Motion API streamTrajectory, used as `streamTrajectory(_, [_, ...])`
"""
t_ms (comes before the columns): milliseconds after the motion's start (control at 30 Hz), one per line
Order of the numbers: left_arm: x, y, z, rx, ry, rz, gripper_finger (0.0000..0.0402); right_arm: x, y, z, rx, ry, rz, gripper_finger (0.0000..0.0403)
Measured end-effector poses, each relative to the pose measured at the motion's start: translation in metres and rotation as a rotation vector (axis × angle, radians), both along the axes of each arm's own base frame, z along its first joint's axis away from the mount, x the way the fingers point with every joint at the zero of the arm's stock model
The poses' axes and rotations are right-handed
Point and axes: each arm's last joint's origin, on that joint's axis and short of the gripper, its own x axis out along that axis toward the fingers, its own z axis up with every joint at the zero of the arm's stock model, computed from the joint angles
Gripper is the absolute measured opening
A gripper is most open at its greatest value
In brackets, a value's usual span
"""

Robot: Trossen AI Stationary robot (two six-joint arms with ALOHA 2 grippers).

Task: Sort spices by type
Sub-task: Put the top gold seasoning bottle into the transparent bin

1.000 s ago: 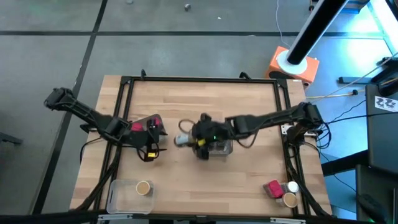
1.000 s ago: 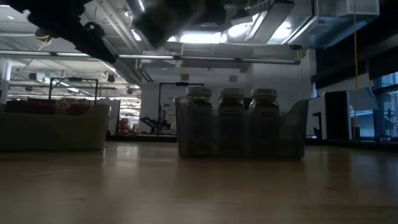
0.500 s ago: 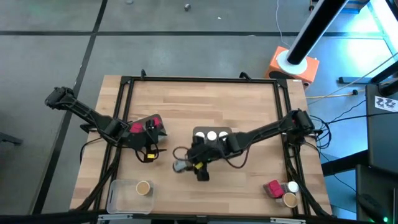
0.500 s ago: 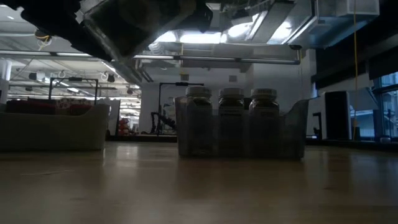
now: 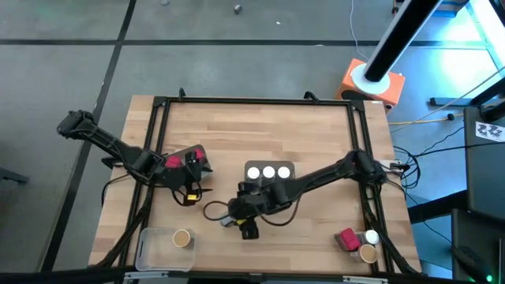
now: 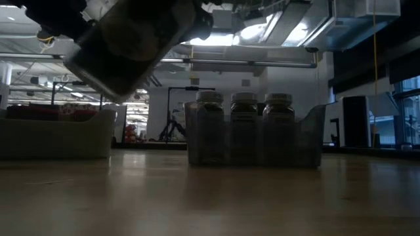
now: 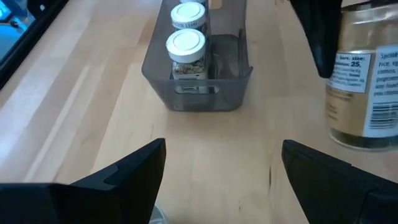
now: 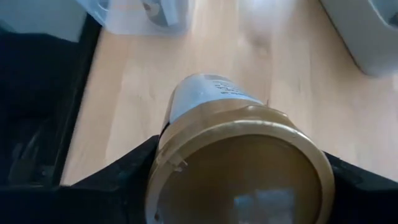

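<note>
**One brown-lidded jar in the air, mid-table**

One wooden table point(image 5: 316, 126); one clear tray and two grey ones, one tray point(image 5: 271, 164) holding three white-lidded jars point(image 5: 269, 172); the right gripper point(image 5: 243, 213) is clamped on a brown-lidded jar point(image 8: 239, 152), carried just near of that tray; the left gripper point(image 7: 221, 171) hangs at the left with fingers apart, empty. The jar looks rigid, smooth, probably slippery; the label band seems the safest hold.

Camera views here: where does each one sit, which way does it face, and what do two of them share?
High: overhead, straight down; both arms, right gripper holding a jar.
Low: table height, looking across at the tray of white-lidded jars.
Left wrist: past the open left gripper toward that tray.
Right wrist: down onto the held tan-lidded jar.
Shared: left wrist and low views show tray and jar.
</note>
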Motion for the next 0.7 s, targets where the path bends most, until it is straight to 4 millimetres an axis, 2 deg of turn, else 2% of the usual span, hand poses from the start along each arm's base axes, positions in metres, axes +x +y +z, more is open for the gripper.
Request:
streamTrajectory(100, [0.000,0.000,-0.001,0.003,0.007,0.002,0.0303,0.005,-0.001,-0.003,0.004,0.074,-0.042,0.0283])
streamTrajectory(300, [0.000,0.000,0.000,0.006,0.005,-0.003,0.0303,0.006,-0.005,-0.031,-0.003,0.231,-0.107,0.0283])
streamTrajectory(600, [0.000,0.000,-0.001,0.005,0.006,-0.003,0.0303,0.007,-0.004,-0.040,-0.011,0.251,-0.102,0.0283])
streamTrajectory(700, [0.000,0.000,-0.001,0.004,0.005,-0.002,0.0303,0.008,-0.004,-0.040,-0.018,0.246,-0.088,0.0319])
